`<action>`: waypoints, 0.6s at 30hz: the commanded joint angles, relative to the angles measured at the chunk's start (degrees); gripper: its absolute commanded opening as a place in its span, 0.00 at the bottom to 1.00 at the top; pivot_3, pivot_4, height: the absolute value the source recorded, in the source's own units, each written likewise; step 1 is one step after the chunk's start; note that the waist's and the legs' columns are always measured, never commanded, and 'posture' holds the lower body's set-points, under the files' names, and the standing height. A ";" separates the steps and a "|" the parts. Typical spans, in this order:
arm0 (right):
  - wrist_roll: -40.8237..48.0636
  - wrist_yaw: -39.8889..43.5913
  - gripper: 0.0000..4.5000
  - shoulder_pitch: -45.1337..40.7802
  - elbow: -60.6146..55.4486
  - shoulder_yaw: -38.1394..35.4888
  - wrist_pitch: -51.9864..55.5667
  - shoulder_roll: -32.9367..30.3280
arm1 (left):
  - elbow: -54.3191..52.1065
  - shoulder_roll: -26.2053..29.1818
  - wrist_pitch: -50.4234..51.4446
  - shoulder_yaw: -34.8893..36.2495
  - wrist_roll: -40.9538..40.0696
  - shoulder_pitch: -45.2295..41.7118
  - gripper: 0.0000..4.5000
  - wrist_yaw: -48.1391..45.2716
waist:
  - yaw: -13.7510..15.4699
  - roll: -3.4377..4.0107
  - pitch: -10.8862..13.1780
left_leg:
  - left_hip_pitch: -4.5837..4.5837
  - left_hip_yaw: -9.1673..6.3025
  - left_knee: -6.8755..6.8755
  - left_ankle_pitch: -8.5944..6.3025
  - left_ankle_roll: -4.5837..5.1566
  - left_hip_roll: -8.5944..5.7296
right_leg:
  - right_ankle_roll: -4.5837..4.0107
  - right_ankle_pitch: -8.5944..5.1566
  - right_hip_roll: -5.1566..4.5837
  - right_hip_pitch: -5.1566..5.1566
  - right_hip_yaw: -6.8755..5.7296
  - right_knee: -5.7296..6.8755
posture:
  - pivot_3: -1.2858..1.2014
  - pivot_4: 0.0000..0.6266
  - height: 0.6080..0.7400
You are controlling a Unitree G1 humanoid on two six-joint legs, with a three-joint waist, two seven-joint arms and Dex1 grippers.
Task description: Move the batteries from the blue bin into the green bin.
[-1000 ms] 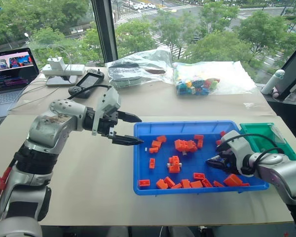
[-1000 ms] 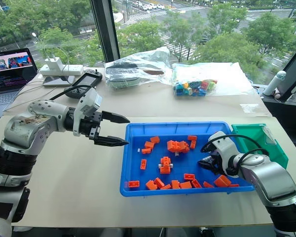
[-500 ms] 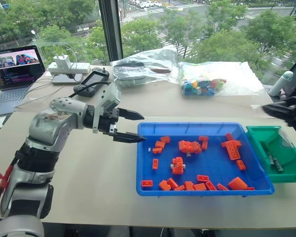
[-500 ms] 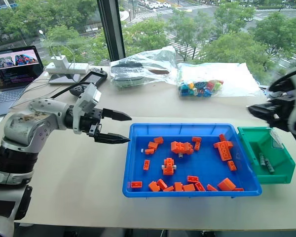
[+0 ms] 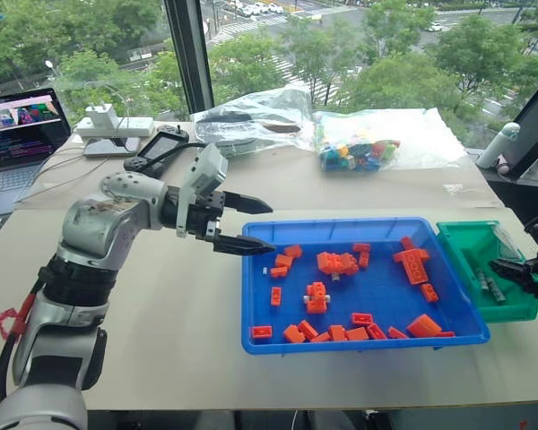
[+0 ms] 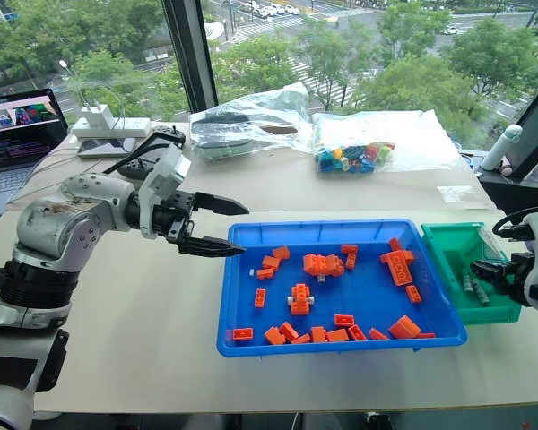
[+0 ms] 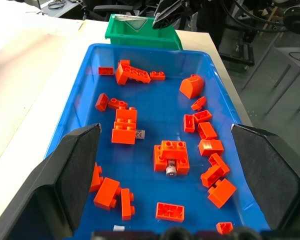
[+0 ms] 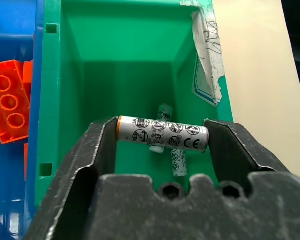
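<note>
Head views: the left gripper (image 5: 251, 224) hangs over the blue bin's (image 5: 251, 296) far-left corner, fingers spread wide, nothing in them. The blue bin is full of orange bricks (image 5: 316, 297); a couple of batteries lie half hidden among them. The green bin (image 6: 444, 269) sits touching the blue bin's right end, w/ two batteries on its floor (image 6: 471, 287). The right gripper (image 6: 493, 273) is at the green bin's outer edge.

Left wrist view: both fingers stand far apart w/ an empty gap. One battery end (image 7: 170, 170) pokes out from under a brick cluster in mid-tray, another (image 7: 139, 134) beside a brick stack. Judged: small, light, rigid, smooth metal, so they will roll and slip; best pinched across the middle of the barrel, or end to end, after getting clear of the bricks.

Right wrist view: the right gripper sits over the green bin. A battery (image 8: 162, 133) spans the gap between the two fingers (image 8: 97, 150), end to end, silver-grey w/ printed marks and an orange band at one end. Whether it is pinched or just let go can't be told. Below it lie two more of the same kind, roughly side by side.
</note>
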 commanded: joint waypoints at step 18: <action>3.30 16.42 0.99 -15.22 -13.55 31.07 -23.86 -2.38 | -1.16 2.30 -2.31 0.14 2.61 0.94 1.00 -0.10 | 0.17 0.24 0.02 | -0.01 -0.05 0.02 0.00 0.00 0.01 | 0.00 0.00 0.00 0.02 -0.02 -0.04 | 0.52 0.24 0.94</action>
